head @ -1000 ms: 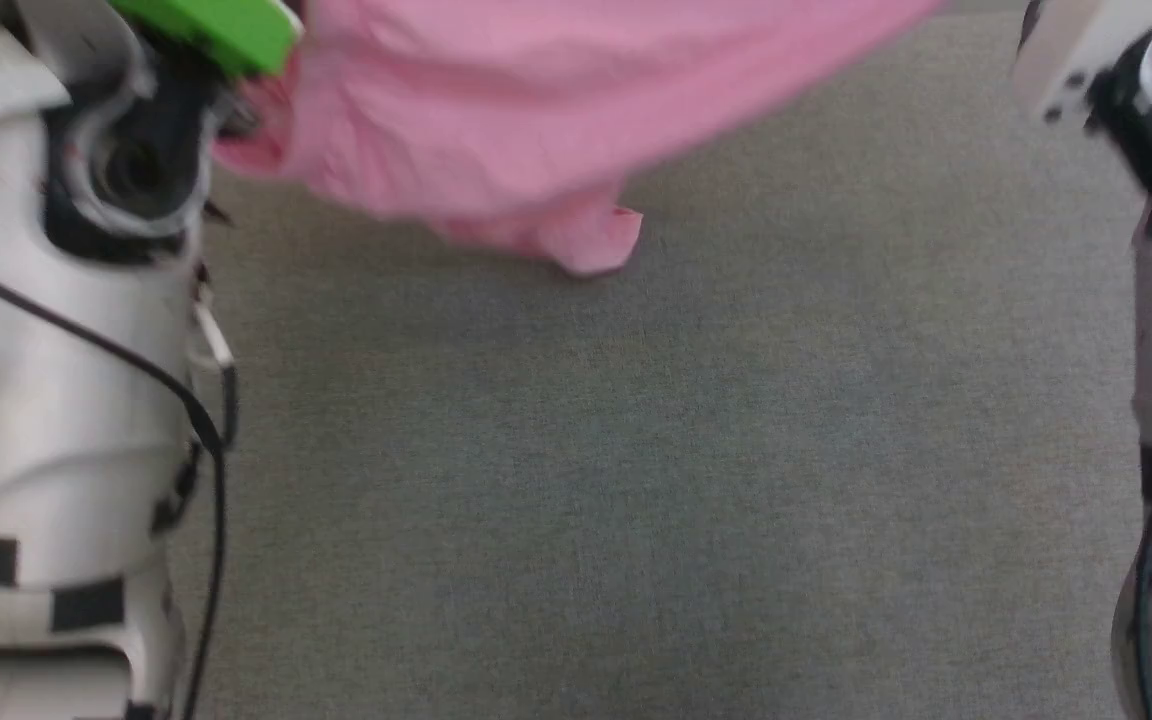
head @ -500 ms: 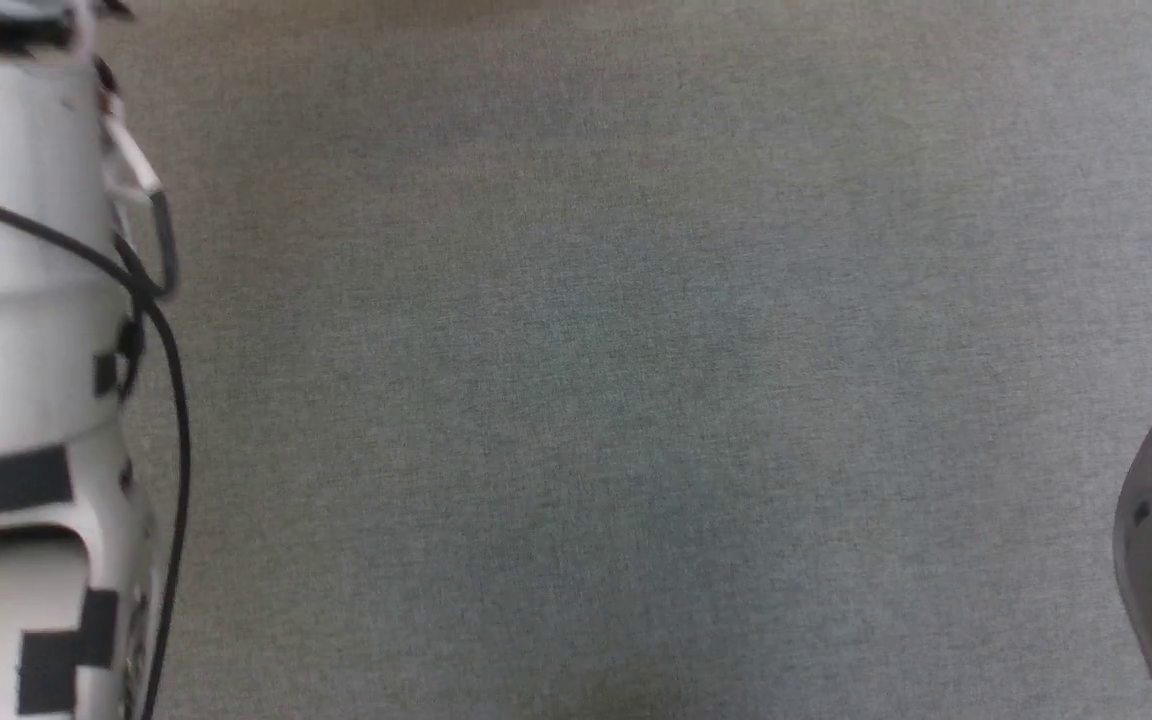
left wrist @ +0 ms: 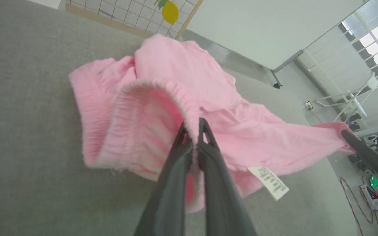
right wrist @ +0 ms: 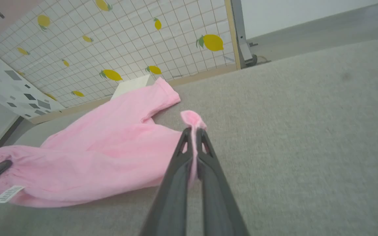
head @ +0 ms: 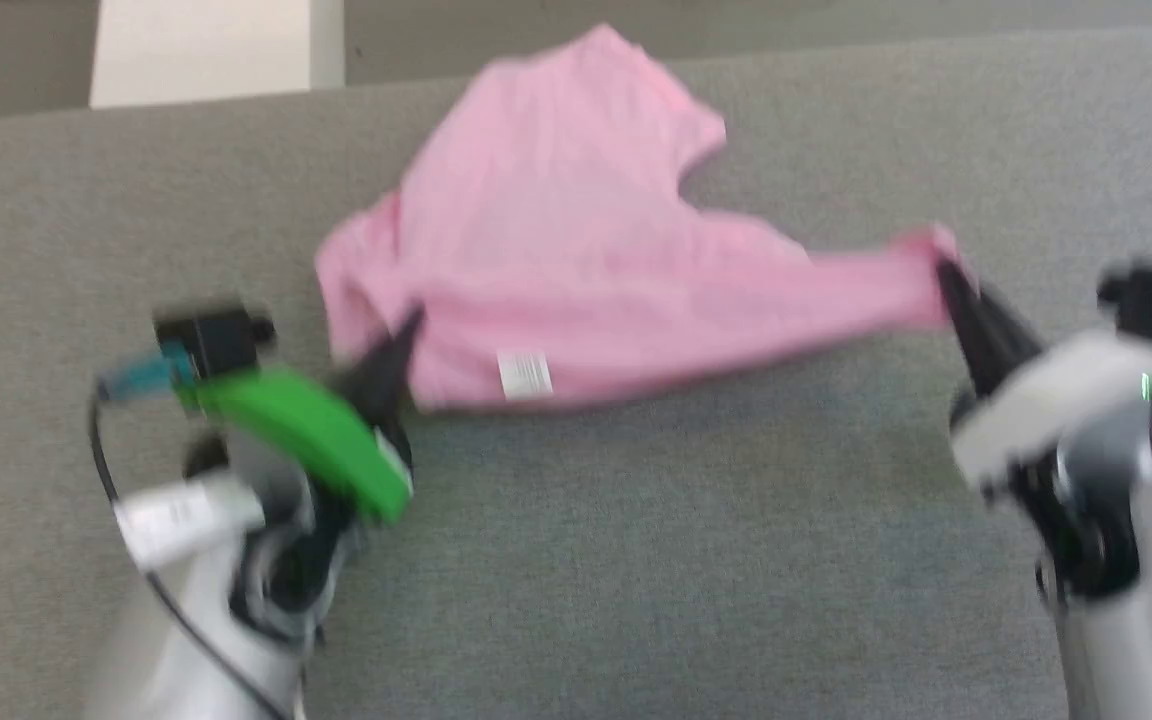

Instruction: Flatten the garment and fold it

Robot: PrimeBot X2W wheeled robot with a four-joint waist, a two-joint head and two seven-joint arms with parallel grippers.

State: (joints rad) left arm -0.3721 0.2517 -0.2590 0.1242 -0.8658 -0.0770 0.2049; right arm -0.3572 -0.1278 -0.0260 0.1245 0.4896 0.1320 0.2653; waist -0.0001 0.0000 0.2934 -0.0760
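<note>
Pink thin knit makes up the short-sleeved T-shirt, which lies bunched on the grey cloth-covered bench. Its far part rests on the surface near the back edge, and its near edge is raised between the two arms. The left end effector is clamped on a gathered, ribbed-looking edge, with cloth squeezed between its dark fingers in the left wrist view. The right end effector is closed on a small tuft at the opposite corner, so the fabric between them is drawn into a narrow band. A small white sewn-in label hangs from the near edge, closer to the left grip.

The step in hand looks like spreading the shirt flat. To do it well, both grips should move apart at the same rate, only until the near edge runs straight. This knit would likely stretch or slip if pulled harder, and the right pinch holds little cloth. Both arms should then draw back toward the robot at equal height, low over the bench, so the crumpled far part drags out smooth. They should lower together before letting go.
</note>
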